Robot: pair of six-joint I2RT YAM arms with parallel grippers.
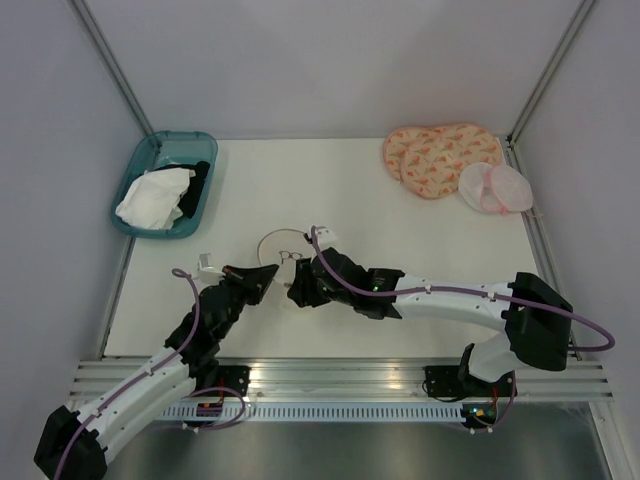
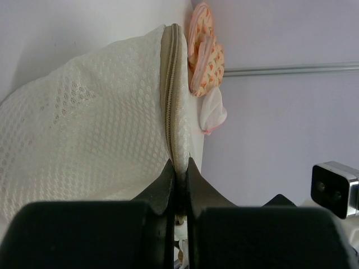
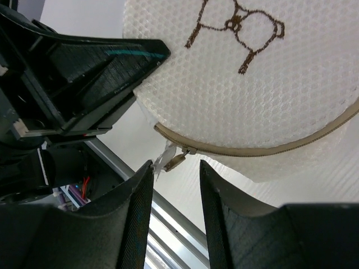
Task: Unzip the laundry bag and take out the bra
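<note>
The laundry bag (image 1: 279, 247) is a cream mesh dome with a tan zipper rim and a brown bra icon, lying mid-table. My left gripper (image 2: 180, 168) is shut on its tan rim (image 2: 171, 84), at the bag's left side (image 1: 262, 280). My right gripper (image 3: 175, 168) is open, its fingers either side of the zipper pull (image 3: 175, 161), which hangs from the closed zip (image 3: 269, 151); in the top view it sits at the bag's near right edge (image 1: 296, 290). The bra is hidden.
A teal tray (image 1: 139, 165) at the back left holds white and black cloths. A pink-orange patterned pad (image 1: 435, 155) and a pale pink mesh pair (image 1: 495, 187) lie at the back right. The metal rail (image 1: 330, 375) runs along the near edge.
</note>
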